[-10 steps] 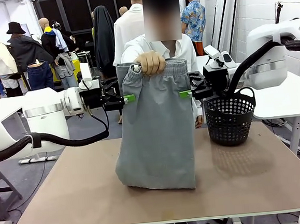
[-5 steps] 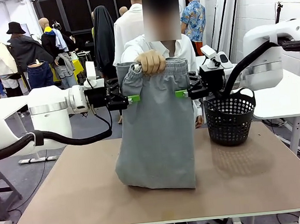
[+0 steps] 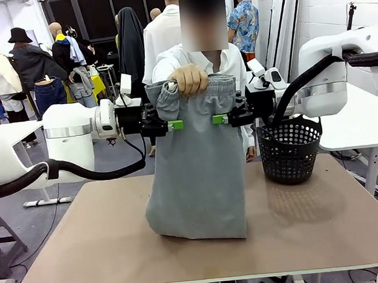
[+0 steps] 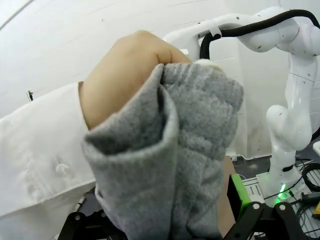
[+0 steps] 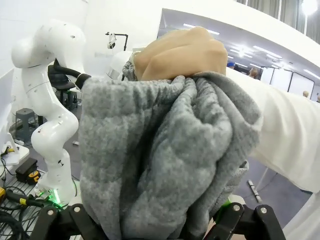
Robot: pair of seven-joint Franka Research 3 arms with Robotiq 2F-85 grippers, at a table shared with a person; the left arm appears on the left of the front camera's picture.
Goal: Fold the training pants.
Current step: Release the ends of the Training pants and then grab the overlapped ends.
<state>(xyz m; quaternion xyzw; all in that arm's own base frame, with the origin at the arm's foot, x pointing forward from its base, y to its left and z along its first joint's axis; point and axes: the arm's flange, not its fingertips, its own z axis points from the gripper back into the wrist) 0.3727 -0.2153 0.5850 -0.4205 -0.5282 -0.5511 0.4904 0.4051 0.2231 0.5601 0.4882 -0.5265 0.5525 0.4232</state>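
Observation:
A person's hand [image 3: 189,79] holds the light grey training pants [image 3: 197,173] up by the bunched waistband, and the lower end rests on the table. My left gripper [image 3: 173,125] reaches in from the left, just below the waistband, with its green pad over the fabric's left side. My right gripper [image 3: 220,119] mirrors it on the right side. In the left wrist view the training pants [image 4: 170,165] hang between the spread fingers [image 4: 240,197] of the open left gripper [image 4: 160,222]. The right wrist view shows the training pants [image 5: 160,160] between the open right gripper's [image 5: 150,222] fingers [image 5: 237,215].
A black perforated basket [image 3: 289,148] stands at the table's back right, close under my right arm. The brown table [image 3: 85,241] has bare room on both sides of the hanging cloth. The person in a white shirt [image 3: 235,59] stands behind the cloth at the far edge.
Both grippers have moved inward from the sides. Their green pads, which stood at the cloth's edges, now overlap the pants below the waistband. The person's hand and the pants stay still.

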